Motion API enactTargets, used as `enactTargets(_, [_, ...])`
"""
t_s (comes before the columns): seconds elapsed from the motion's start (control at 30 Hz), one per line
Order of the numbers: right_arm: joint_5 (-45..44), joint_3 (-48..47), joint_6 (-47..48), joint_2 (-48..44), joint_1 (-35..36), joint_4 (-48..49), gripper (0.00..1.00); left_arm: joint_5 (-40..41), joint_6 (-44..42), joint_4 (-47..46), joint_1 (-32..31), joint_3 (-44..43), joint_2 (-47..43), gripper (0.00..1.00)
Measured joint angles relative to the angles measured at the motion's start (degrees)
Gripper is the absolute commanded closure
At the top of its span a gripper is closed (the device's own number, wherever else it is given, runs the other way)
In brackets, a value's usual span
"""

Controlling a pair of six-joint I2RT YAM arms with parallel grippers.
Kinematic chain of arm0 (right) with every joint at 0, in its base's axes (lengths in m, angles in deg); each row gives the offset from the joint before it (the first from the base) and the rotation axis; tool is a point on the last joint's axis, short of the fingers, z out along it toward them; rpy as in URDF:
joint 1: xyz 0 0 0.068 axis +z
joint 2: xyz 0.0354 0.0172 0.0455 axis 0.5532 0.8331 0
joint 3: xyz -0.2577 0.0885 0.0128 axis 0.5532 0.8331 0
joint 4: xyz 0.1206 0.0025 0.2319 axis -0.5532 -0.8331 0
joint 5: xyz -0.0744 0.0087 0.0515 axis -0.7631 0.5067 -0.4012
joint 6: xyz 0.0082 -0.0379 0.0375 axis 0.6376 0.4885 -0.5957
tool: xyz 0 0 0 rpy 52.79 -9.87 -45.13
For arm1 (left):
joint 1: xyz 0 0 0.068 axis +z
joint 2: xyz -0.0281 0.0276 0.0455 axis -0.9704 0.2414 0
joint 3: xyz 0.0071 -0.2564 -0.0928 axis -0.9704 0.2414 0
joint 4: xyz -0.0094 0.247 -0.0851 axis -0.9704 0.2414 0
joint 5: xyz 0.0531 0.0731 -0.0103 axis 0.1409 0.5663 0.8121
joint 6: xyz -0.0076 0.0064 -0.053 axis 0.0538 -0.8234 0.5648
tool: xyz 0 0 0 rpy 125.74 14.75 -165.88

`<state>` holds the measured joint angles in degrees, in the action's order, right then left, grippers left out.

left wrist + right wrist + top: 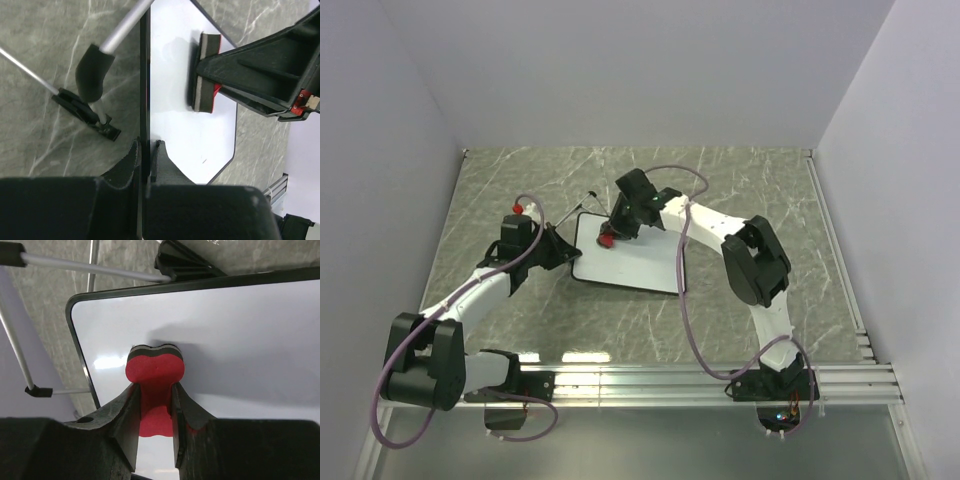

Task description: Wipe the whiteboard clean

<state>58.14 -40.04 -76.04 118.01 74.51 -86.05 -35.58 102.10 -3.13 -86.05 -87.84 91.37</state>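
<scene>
The whiteboard (638, 262) is held up off the marbled table, white with a thin black frame. My left gripper (564, 254) is shut on its left edge; in the left wrist view the jaws (146, 148) pinch the black frame. The board's face (200, 130) shows one tiny dark mark (204, 160). My right gripper (615, 230) is shut on the waist of a red bow-tie eraser (155, 374), whose dark felt side presses against the board (240, 335) near its upper left corner. From the left wrist the eraser (204, 75) appears side-on.
The board's silver stand legs with black tips (92, 75) splay out beyond its left edge. A purple cable (682, 262) hangs over the board's right part. An aluminium rail (670, 380) runs along the table's near edge, and grey walls enclose the sides.
</scene>
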Motion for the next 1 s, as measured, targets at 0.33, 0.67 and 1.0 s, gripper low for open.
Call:
enactTargets(0.33, [0.5, 21.9, 1.8, -10.9, -9.1, 5.4, 1.0, 0.1, -0.7, 3.0, -0.6, -0.2, 0.1, 0.99])
enactTargets(0.67, [-2.4, 28.2, 3.0, -19.0, 0.0, 3.6, 1.0, 0.3, -1.3, 3.6, -0.7, -3.3, 0.2, 0.99])
enactTargets(1.0, [-4.3, 31.4, 6.3, -29.6, 3.5, -3.6, 1.0, -0.2, -3.0, 10.2, -1.9, -15.1, 0.3, 0.99])
